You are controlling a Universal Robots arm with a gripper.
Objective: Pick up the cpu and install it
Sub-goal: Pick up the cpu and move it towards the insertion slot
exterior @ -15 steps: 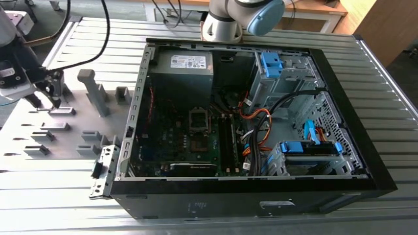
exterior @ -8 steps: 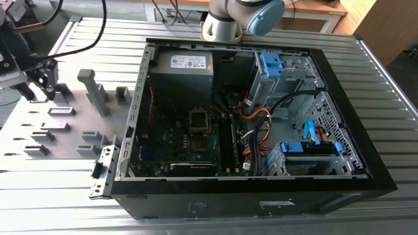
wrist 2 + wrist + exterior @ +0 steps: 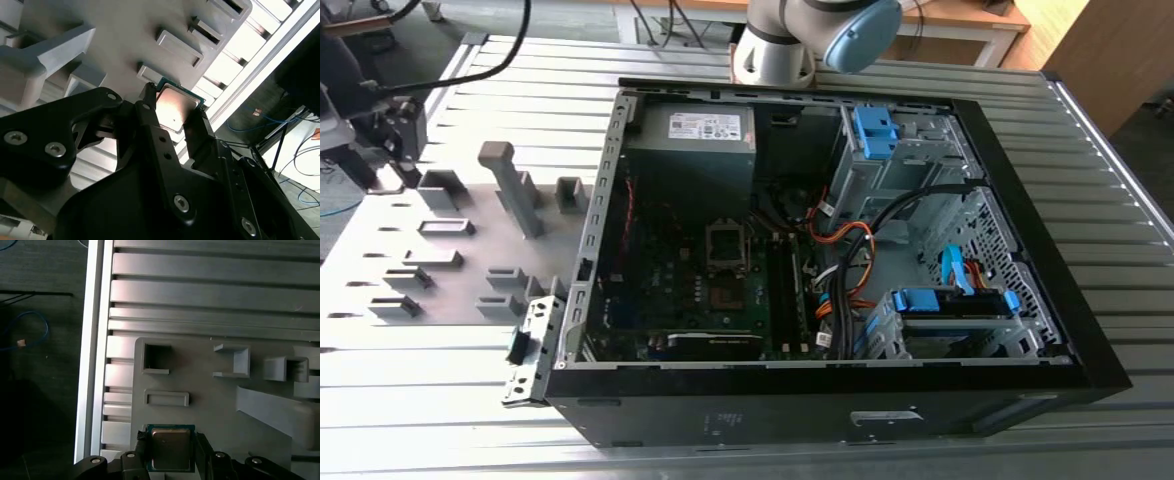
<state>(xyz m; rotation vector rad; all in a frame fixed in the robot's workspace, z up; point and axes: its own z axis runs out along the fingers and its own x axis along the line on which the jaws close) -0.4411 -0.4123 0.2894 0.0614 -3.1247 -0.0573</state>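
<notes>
Clamping the cpu (image 3: 170,449), a small thin square chip with silvery-grey metal top and green rim, between the narrowed fingers of the black gripper (image 3: 174,101), hovering close over the grey slotted plate (image 3: 210,410); lying beyond, at the exterior view's right, the open black computer case (image 3: 1074,300).

cpu (image 3: 171,452) side edges hidden by gripper (image 3: 171,440); arm (image 3: 781,45) cut off at exterior view's top edge
</notes>
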